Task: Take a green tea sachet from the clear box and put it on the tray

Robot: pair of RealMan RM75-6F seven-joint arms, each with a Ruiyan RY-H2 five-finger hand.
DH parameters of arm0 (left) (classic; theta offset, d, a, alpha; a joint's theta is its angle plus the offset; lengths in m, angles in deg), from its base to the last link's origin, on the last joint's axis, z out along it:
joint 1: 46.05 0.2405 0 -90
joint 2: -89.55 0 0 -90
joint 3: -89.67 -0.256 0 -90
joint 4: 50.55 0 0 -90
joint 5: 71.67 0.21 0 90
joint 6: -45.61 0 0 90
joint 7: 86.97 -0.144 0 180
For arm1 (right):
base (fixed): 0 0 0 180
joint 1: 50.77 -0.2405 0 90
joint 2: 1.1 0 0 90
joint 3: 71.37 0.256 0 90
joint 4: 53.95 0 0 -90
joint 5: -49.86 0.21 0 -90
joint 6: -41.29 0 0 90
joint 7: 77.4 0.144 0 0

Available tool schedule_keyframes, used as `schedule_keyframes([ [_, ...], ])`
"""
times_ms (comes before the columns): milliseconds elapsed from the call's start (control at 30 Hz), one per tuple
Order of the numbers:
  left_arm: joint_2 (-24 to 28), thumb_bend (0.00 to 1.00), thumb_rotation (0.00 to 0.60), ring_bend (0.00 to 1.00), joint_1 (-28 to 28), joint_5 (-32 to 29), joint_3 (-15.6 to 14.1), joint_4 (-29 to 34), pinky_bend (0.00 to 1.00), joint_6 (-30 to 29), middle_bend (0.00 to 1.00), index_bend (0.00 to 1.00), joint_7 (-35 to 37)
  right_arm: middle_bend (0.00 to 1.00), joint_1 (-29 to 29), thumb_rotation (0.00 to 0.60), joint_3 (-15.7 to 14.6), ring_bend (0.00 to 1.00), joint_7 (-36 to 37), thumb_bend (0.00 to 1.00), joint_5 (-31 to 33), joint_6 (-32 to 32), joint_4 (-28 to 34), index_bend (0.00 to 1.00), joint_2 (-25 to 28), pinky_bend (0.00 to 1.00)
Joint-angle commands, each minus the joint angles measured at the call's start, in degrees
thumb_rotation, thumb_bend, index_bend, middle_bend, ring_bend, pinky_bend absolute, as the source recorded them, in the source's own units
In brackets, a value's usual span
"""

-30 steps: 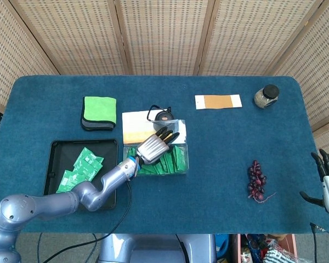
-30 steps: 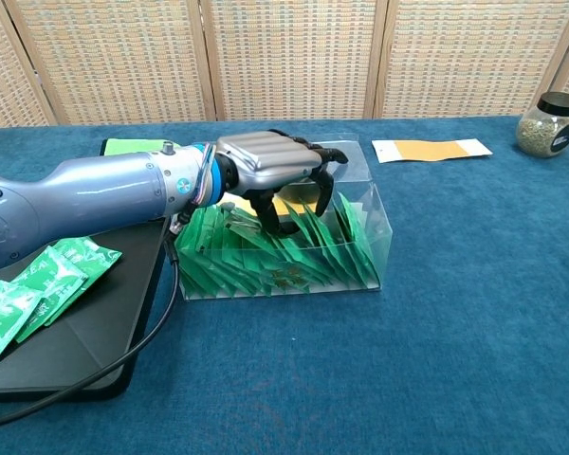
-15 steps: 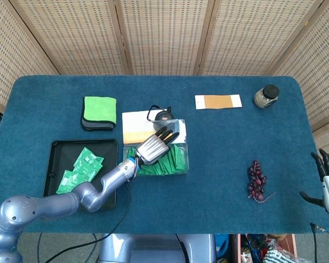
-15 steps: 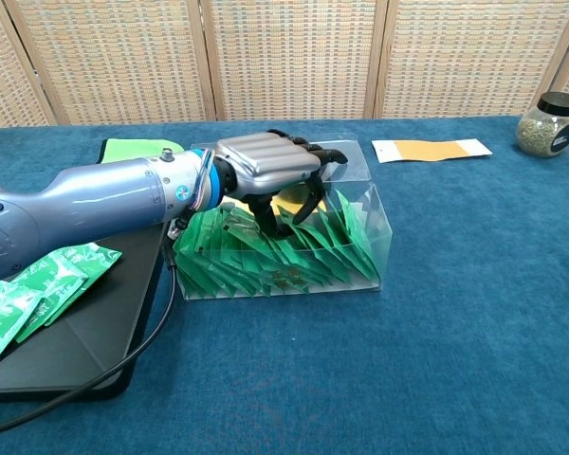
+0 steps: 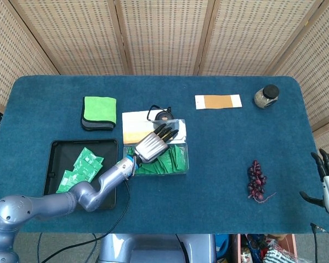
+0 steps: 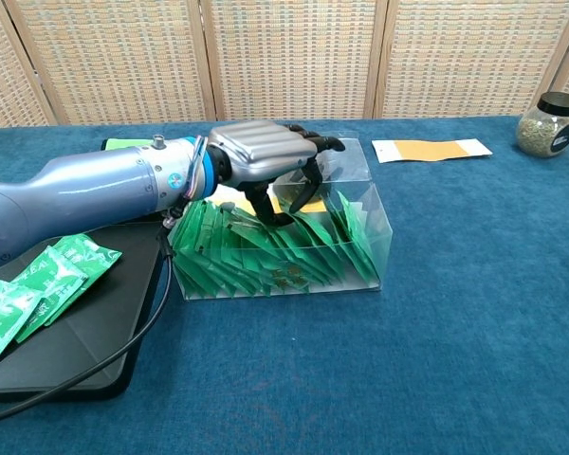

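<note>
1. Black tray point(image 5: 54, 150), near left of table, several green sachets point(image 5: 81, 167) lying loose on it.
2. Folded green cloth point(image 5: 99, 112) far of the tray.
3. Left hand point(image 6: 264, 161) over the clear box point(image 6: 365, 248), palm down, fingers curled down into the box top; thumb tip and fingertips point(image 6: 294, 203) near the sachet tops. Cannot tell if a sachet is pinched.
4. Clear box just right of the tray, packed with upright green tea sachets point(image 6: 266, 256), all in the box.
5. White-and-orange pad point(image 5: 136, 125) far side of the box, small black round item point(image 5: 163, 115) on it.
6. Orange-and-white card point(image 5: 218, 101) far centre; lidded jar point(image 5: 266, 96) far right.
7. Dark grape bunch point(image 5: 256, 181) near right.
8. Right hand point(image 5: 328, 183) at right edge, fingers straight and apart, holding nothing.
</note>
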Motion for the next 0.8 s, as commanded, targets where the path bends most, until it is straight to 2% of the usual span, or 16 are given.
schedule_keyframes([
  [33, 1.72, 0.47, 0.6, 0.0, 0.43, -0.03, 0.41, 2.14, 0.0, -0.61, 0.0, 0.68, -0.08, 0.0, 0.03, 0.6, -0.01, 0.0, 0.03, 0.0, -0.05, 0.07, -0.01, 0.0, 0.02, 0.0],
  [800, 14.94, 0.48, 0.6, 0.0, 2.9, -5.48, 2.77, 19.91, 0.0, -2.29, 0.0, 0.7, -3.25, 0.0, 0.49, 0.6, -0.41, 0.0, -0.86, 0.0, -1.24, 1.42, 0.94, 0.0, 0.06, 0.0],
])
